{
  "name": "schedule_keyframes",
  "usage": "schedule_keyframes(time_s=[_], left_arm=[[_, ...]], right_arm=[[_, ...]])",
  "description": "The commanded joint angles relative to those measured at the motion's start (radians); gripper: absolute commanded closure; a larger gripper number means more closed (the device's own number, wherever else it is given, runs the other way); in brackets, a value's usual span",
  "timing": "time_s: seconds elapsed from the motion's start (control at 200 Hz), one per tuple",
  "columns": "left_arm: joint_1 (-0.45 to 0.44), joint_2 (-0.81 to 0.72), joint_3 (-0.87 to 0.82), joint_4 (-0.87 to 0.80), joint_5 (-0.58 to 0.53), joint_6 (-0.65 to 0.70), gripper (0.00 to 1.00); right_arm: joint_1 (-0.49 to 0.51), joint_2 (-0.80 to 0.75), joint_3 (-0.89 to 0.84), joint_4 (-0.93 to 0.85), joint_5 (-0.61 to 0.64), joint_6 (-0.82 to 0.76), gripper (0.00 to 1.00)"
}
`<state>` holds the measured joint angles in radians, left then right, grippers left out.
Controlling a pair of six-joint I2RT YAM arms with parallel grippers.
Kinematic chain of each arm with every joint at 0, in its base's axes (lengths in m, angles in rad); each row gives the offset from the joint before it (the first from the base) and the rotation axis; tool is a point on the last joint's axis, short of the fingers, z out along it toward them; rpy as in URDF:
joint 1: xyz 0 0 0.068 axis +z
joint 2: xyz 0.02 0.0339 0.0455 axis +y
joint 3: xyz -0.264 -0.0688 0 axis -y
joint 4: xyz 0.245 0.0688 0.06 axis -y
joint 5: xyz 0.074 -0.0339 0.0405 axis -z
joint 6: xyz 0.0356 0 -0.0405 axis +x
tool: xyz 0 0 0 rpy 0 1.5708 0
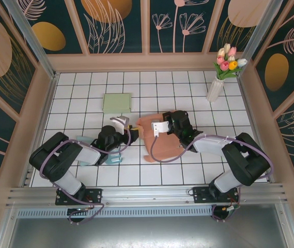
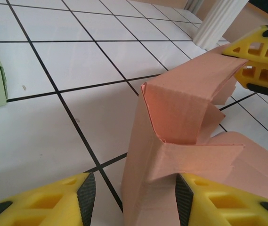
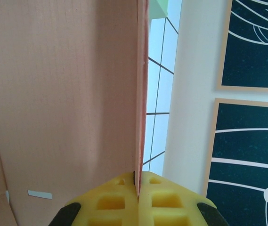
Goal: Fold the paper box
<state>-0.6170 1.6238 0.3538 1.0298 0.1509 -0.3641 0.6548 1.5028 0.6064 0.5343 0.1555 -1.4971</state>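
Jaws of the right gripper [image 3: 137,182] clench the box [image 1: 162,147] by an upright flap, mid table [image 1: 74,103]; the left gripper [image 2: 133,188] is released, astride its wall. A green carton [image 1: 117,102] lies behind, and a vase [image 1: 215,89] stands at the far right corner.

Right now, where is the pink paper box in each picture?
Top external: pink paper box lies mid-table, between both arms.
Left wrist: right of centre, standing up, partly folded.
Right wrist: covers the left side, its edge pinched by yellow fingers.
Shared landmark: white tiled table.
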Motion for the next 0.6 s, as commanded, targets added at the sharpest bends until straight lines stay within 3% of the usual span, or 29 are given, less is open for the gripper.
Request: schedule_keyframes(time_s=[0.0,0.22,0.485,0.591], left_arm=[[0.005,0.021,0.016,0.042,0.019,-0.021,0.49],[0.006,0.051,0.027,0.066,0.008,-0.052,0.49],[0.006,0.028,0.022,0.018,-0.224,-0.082,0.50],[0.006,0.006,0.009,0.018,-0.243,-0.081,0.50]], right_arm=[[0.009,0.019,0.010,-0.043,-0.011,0.021,1.00],[0.012,0.028,0.012,-0.044,-0.010,0.024,1.00],[0.017,0.036,0.012,-0.045,0.000,0.018,1.00],[0.016,0.038,0.015,-0.045,-0.001,0.020,1.00]])
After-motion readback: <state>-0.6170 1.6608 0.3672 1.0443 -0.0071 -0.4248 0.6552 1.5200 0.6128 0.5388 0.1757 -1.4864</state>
